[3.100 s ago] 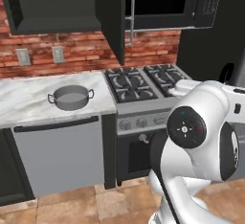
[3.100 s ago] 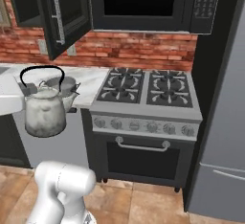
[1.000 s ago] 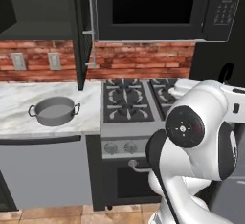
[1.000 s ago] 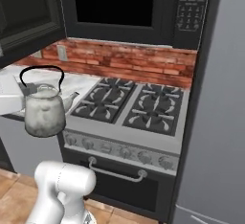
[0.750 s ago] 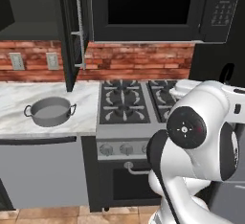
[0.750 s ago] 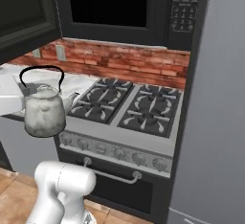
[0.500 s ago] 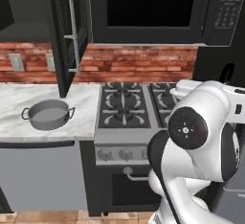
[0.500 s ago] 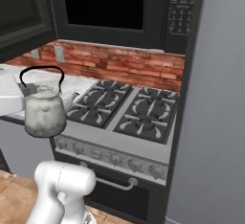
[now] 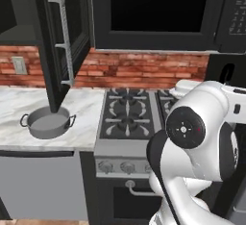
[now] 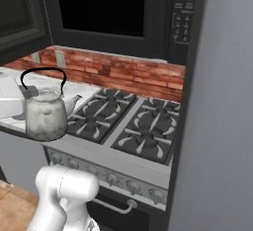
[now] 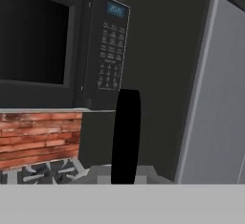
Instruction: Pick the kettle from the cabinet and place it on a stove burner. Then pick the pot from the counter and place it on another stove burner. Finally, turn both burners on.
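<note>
We saw the pot [image 9: 48,123] sitting on the counter [image 9: 19,108] near its front edge, just left of the stove [image 9: 127,123]; its inside looked bare. The open door of the cabinet [image 9: 65,41] hung above the pot. The kettle [image 10: 46,115] hung in the air off the stove's front left corner, upright, spout pointing toward the burners [image 10: 123,121], touching no grate. We could not see into the kettle. In the hand view the black arched handle [image 11: 126,137] of the kettle rose straight up the middle, with the microwave [image 11: 57,46] behind it. The jaws were drawn nearly together and, as far as we could judge, clamped on that handle; the fingertips themselves were hidden from us
</note>
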